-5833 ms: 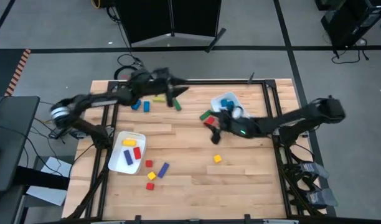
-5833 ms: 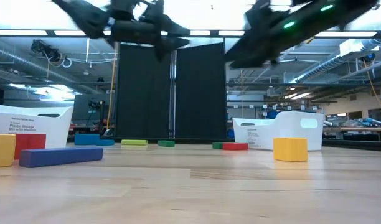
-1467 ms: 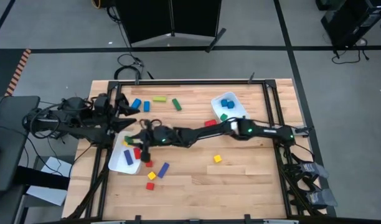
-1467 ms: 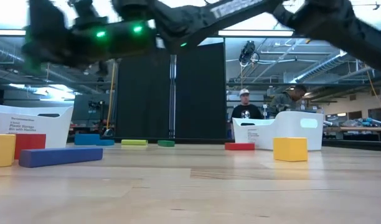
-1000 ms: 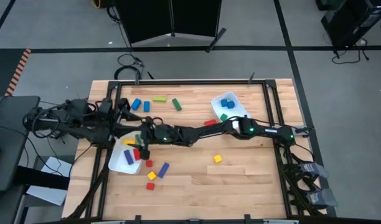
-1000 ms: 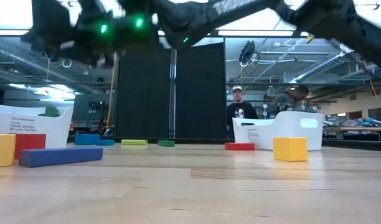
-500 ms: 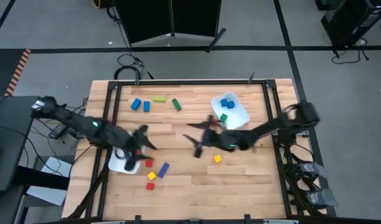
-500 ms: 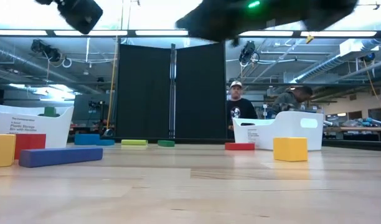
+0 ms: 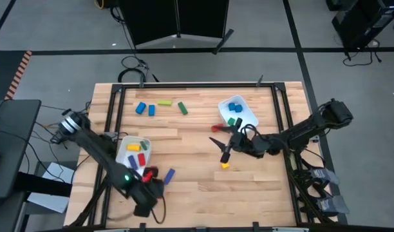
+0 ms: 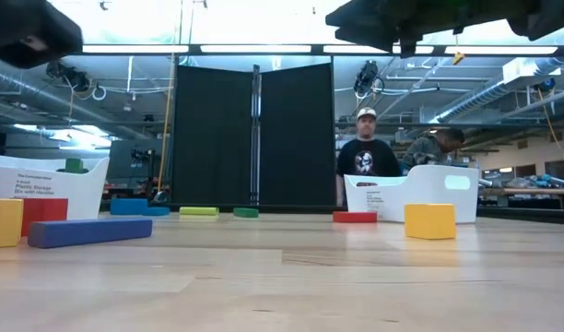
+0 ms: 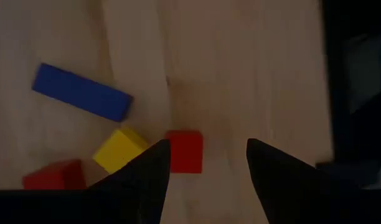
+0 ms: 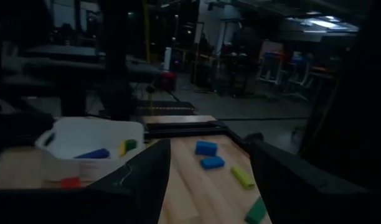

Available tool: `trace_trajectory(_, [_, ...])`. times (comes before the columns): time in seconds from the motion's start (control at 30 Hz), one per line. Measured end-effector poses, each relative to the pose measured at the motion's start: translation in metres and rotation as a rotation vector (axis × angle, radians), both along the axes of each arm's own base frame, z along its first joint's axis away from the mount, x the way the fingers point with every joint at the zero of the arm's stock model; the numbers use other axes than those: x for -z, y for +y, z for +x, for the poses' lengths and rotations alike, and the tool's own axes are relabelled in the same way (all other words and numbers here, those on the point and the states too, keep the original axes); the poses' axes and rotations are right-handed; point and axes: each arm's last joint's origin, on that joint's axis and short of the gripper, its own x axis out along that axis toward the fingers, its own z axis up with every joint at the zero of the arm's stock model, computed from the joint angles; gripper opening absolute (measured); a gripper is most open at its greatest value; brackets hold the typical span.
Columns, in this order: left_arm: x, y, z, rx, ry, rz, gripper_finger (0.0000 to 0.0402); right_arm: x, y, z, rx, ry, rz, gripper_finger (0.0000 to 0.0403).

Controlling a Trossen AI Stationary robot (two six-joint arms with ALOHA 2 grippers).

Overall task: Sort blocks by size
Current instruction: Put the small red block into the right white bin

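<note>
- Left tool [image 11: 206, 180] hanging over the counter's [image 9: 248, 187] near-left edge, fingers spread, gripping nothing; small red cube [image 11: 184, 151] lying just beneath.
- Blue bar [image 9: 168, 174] lying beside it, long axis running diagonally.
- Left tray [image 9: 121, 147] holding yellow, red, green and blue blocks.
- Right tool [image 9: 223, 149] hovering mid-counter over a yellow cube [image 9: 225, 165], fingers spread and empty.
- Right tray [image 9: 250, 118] carrying blue blocks and a green one.
- Yellow bar [image 9: 164, 102] lying at the far edge, pointing left-right.

Left tool [image 9: 147, 173]: you have it low beside the small red wooden block [image 9: 148, 173], near the table's front-left.
Right tool [image 9: 225, 155]: you have it above the small yellow wooden cube [image 9: 225, 165], mid-tabletop [image 9: 261, 187].
</note>
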Motion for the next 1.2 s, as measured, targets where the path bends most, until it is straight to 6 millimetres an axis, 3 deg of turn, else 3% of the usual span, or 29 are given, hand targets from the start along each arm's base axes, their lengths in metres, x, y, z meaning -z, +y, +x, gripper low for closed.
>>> trace_trajectory(0.17, [0.023, -0.020, 0.012, -0.037, 0.073, 0.057, 0.0232, 0.000, 0.010, -0.003, -0.038, -0.001, 0.006, 0.0229])
trace_trajectory(0.3, [0.037, -0.025, 0.015, -0.078, 0.103, 0.079, 0.0268, 0.000, 0.020, -0.006, -0.075, -0.004, 0.011, 0.0229])
trace_trajectory(0.47, [0.039, -0.025, 0.015, -0.115, 0.100, 0.089, 0.0323, 0.000, 0.030, -0.010, -0.091, -0.009, 0.014, 0.0224])
trace_trajectory(0.6, [0.039, -0.024, 0.014, -0.125, 0.089, 0.120, 0.0343, 0.000, 0.036, -0.012, -0.092, -0.008, 0.015, 0.0220])
trace_trajectory(1.0, [0.055, -0.023, 0.006, -0.146, 0.118, 0.109, 0.0313, 0.000, 0.038, -0.013, -0.100, -0.008, 0.013, 0.0217])
trace_trajectory(1.2, [0.069, -0.021, 0.004, -0.169, 0.151, 0.135, 0.0246, -0.003, 0.038, -0.013, -0.097, -0.021, -0.010, 0.0217])
